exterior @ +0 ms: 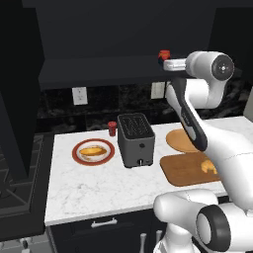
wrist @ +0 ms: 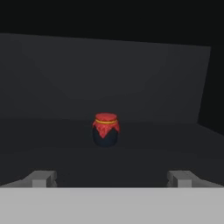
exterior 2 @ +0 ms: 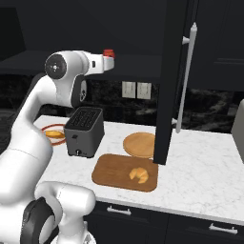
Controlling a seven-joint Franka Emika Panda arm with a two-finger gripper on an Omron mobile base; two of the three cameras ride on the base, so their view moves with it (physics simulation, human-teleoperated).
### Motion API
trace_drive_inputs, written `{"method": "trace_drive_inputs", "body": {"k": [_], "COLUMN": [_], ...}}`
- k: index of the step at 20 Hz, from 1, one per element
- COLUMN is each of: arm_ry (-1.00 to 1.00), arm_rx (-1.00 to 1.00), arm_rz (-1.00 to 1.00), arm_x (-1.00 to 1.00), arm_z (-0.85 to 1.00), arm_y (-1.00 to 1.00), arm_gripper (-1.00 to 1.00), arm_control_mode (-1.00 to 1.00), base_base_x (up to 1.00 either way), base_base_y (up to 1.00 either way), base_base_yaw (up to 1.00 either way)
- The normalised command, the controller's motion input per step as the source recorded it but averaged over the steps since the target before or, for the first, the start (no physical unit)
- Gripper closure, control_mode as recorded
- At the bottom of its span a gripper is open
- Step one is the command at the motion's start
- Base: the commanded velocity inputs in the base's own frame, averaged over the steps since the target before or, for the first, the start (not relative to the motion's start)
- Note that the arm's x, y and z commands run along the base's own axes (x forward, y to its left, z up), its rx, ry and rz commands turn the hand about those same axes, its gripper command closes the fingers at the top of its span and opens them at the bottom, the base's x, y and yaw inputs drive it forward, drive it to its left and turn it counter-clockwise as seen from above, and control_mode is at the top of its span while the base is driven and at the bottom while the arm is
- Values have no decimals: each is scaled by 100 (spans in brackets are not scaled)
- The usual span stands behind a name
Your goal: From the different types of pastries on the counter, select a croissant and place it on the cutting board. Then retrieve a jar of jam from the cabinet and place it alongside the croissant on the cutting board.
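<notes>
The jar of jam (wrist: 105, 129), dark and squat with a red cloth top, stands upright on the black cabinet shelf (wrist: 57, 144). My gripper (wrist: 111, 178) is open, its fingertips (wrist: 41, 178) spread wide, and the jar sits centred a short way ahead of them, untouched. From the base views the jar (exterior: 163, 55) (exterior 2: 109, 53) shows just beyond my raised hand at the shelf (exterior: 99, 74). The golden croissant (exterior 2: 138, 174) (exterior: 208, 166) lies on the brown cutting board (exterior 2: 114, 171) (exterior: 180, 170) on the marble counter (exterior: 99, 190).
A dark toaster (exterior: 136, 139) stands mid-counter, with a red cup (exterior: 112, 128) behind it. A red-rimmed plate (exterior: 79, 159) holds the pale oval pastry (exterior: 93, 150). A round tan plate (exterior 2: 139, 144) lies behind the board. The open black cabinet door (exterior 2: 171, 81) hangs over the board's right end.
</notes>
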Motion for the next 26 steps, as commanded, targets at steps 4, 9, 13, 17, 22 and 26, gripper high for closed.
{"method": "trace_drive_inputs", "body": {"k": [4,9,13,17,22,26], "arm_ry": [0,0,0,0,0,0], "arm_rx": [0,0,0,1,1,0], "arm_rz": [4,2,0,0,0,0], "arm_x": [32,35,30,28,33,29], "arm_z": [-2,-3,-2,0,0,-4], "arm_y": [0,0,0,1,1,5], "arm_gripper": [-100,-100,-100,-100,-100,-100], "arm_control_mode": [-100,-100,-100,-100,-100,-100], "base_base_x": [0,0,0,0,0,0], "base_base_y": [0,0,0,0,0,0], "base_base_yaw": [0,0,0,0,0,0]}}
